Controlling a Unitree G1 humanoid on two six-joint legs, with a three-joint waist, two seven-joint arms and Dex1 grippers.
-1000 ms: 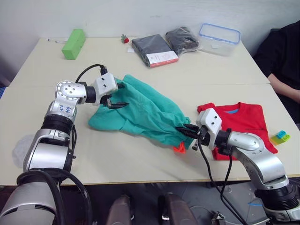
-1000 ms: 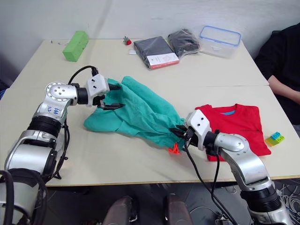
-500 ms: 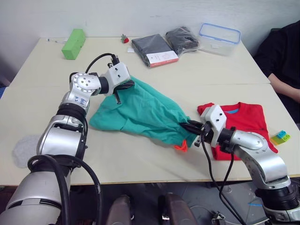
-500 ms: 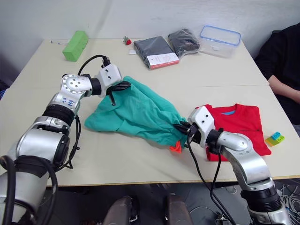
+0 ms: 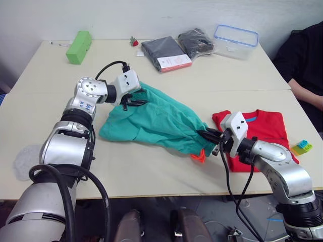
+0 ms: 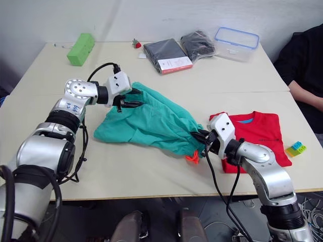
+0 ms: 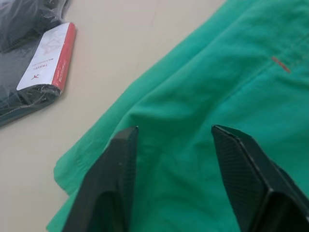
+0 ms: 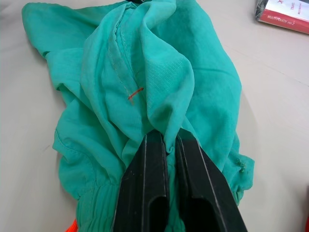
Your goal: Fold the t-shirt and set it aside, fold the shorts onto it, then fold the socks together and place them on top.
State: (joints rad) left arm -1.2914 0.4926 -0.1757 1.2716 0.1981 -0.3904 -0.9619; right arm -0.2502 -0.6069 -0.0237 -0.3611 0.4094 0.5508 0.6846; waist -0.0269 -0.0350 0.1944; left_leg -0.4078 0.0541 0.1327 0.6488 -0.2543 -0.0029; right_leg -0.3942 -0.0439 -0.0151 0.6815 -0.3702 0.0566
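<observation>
The shorts (image 5: 156, 121) lie bunched across the middle of the table (image 5: 45, 106), stretched between the two grippers. The right gripper (image 5: 206, 135) is clamped on a fold of cloth near the waistband; its wrist view shows the fabric pinched between the fingers (image 8: 145, 193), with the orange drawstring (image 5: 198, 157) trailing beside it. The left gripper (image 5: 135, 100) is at the far leg end with its jaws apart and the cloth below them, so it grips nothing.

A second ago the left gripper was lower and nearer the robot, already at the far leg end of the garment; it has shifted only a little since, and now it is still moving with the fingers opening. The right gripper has carried its pinched end a little toward the shirt (image 5: 260, 133), and the shorts have drawn out longer and flatter along that line.

The shirt rests folded at the right, just beside the right gripper, so that step looks done. The shorts are being straightened rather than folded yet; the left gripper probably needs to close on its end next. I can't place the socks
</observation>
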